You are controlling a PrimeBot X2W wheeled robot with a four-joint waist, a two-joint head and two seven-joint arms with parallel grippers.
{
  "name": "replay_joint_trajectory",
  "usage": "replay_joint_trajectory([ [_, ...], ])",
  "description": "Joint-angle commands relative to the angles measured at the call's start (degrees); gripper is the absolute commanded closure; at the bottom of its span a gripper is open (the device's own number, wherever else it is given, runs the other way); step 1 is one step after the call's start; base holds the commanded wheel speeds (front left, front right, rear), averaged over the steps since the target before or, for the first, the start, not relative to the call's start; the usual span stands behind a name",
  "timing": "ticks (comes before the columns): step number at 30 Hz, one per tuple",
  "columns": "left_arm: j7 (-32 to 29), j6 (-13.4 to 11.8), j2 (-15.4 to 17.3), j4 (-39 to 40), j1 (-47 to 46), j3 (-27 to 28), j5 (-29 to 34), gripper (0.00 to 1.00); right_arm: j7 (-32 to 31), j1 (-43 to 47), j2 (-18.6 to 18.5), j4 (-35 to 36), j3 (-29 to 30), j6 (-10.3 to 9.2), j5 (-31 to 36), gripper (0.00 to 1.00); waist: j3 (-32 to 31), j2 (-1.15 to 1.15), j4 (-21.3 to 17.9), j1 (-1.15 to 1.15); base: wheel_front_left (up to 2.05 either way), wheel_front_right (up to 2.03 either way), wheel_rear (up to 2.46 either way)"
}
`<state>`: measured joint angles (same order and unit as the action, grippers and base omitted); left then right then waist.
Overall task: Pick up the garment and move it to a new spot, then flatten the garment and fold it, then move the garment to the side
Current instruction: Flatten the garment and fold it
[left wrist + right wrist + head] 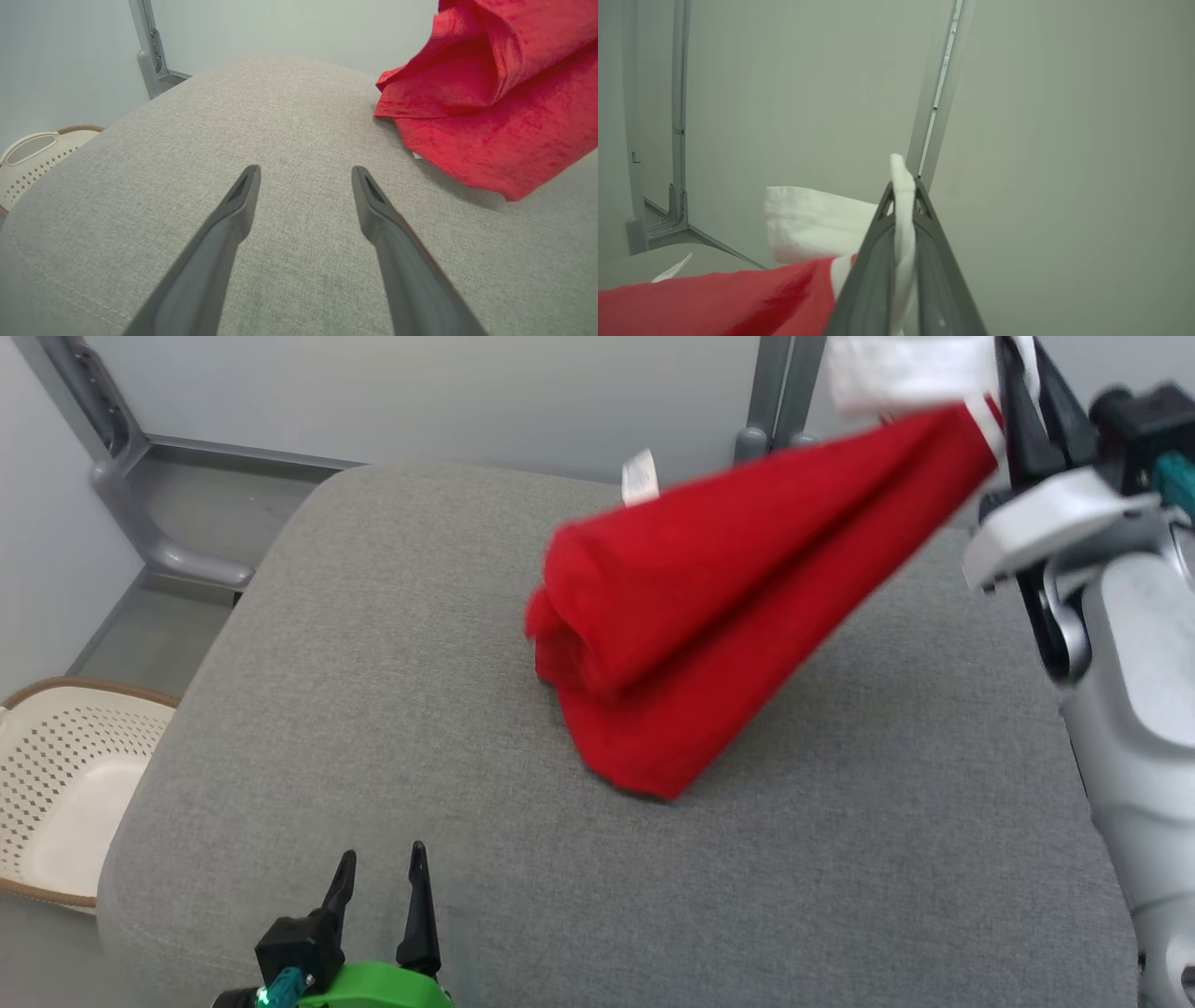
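The garment (pixel 709 607) is red cloth with a white band, stretched from the grey cushion up to the upper right. Its lower end rests bunched on the cushion; a white tag (pixel 639 478) sticks up behind it. My right gripper (pixel 1013 387) is shut on the white band at the top right. In the right wrist view the white edge (pixel 903 224) is pinched between the closed fingers of the right gripper (pixel 903 191), red cloth (pixel 714 303) trailing to the lower left. My left gripper (pixel 381 868) stands open and empty low at the cushion's front; the left wrist view shows it (pixel 306 175) over bare fabric, the garment (pixel 495 102) to its upper right.
The grey cushion (pixel 373 709) spans most of the head view. A cream perforated basket (pixel 65 784) stands on the floor at its left. Grey metal frame legs (pixel 140 457) rise behind against the pale wall.
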<state>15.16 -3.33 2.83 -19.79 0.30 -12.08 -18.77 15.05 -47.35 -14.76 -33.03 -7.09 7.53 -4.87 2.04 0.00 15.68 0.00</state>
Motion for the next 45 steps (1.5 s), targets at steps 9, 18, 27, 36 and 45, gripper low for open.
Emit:
replay_joint_trajectory([
  [9, 0.0, 1.7, 0.2, -0.7, -4.3, -0.7, 2.0, 0.0, 0.2, 20.3, 3.2, -10.3, 15.7, -0.09, 1.7, 0.0, 4.9, 0.0, -4.1, 0.0, 0.0, 0.0, 0.0],
  [18, 0.0, 3.2, 0.2, -0.2, -7.6, -3.4, -0.2, 0.0, 0.2, 26.0, 9.6, -1.2, 18.8, -0.07, 5.0, 0.0, 4.5, 0.0, -9.1, 0.0, 0.0, 0.0, 0.0],
  [27, 0.0, 4.3, 0.2, -5.1, -17.5, -10.6, -10.9, 0.0, 0.2, 26.0, 11.4, 4.7, 14.4, -0.07, 3.7, 0.0, 6.6, 0.0, -15.6, 0.0, 0.0, 0.0, 0.0],
  [36, 0.0, 3.5, 0.2, -17.4, -29.5, -14.5, -19.3, 0.0, 0.2, 26.6, 11.8, 5.7, 11.7, -0.07, 2.5, 0.0, 8.6, 0.0, -20.3, 0.0, 0.0, 0.0, 0.0],
  [45, -0.1, 2.0, 0.2, -31.8, -36.4, -18.6, -27.0, 0.0, 0.2, 25.9, 11.8, 5.4, 11.2, -0.07, 1.5, 0.0, 9.1, 0.0, -21.4, 0.0, 0.0, 0.0, 0.0],
])
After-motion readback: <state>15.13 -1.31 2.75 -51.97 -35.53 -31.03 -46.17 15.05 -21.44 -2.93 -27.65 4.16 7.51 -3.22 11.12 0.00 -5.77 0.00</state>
